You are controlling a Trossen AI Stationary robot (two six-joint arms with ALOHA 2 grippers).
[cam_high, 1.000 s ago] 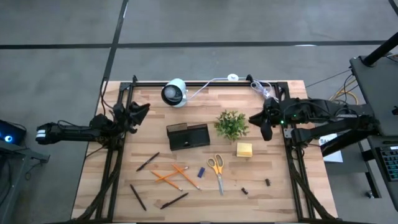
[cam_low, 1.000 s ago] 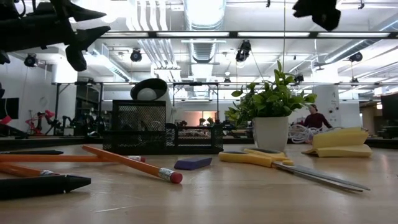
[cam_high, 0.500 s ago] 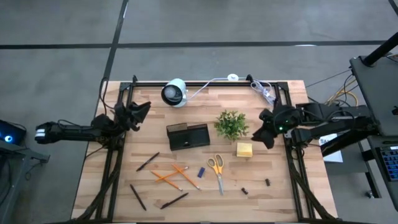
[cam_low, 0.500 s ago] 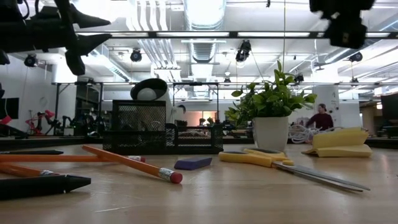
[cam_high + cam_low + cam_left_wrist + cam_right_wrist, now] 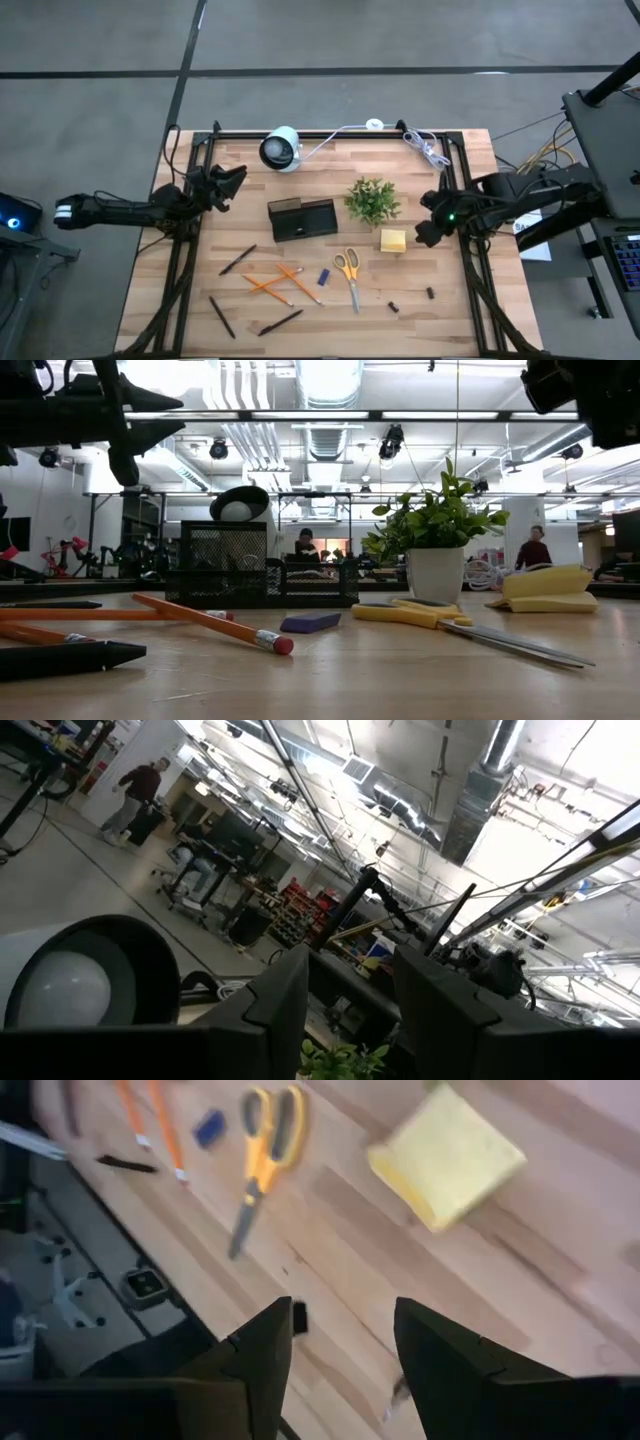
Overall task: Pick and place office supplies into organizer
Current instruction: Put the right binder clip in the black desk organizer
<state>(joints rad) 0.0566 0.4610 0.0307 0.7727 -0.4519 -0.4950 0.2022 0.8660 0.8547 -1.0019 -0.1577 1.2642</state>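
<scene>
Right gripper, fingers parted and empty, hangs above the table just beside the sticky pad. Left gripper, fingers apart and empty, waits at the far left edge. Scissors, pencils and pens lie before the organizer.

Wooden table: organizer, plant, scissors, pencils.

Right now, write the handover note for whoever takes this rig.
Left tool: open, empty, parked at the table's left edge.
Right tool: open, empty, above the table beside the yellow sticky-note pad.
Organizer: mid-table, nothing seen inside.
Scissors, orange pencils, black pens, blue piece, dark clips: all loose on the table.
Done: nothing placed.
Left: everything.
</scene>
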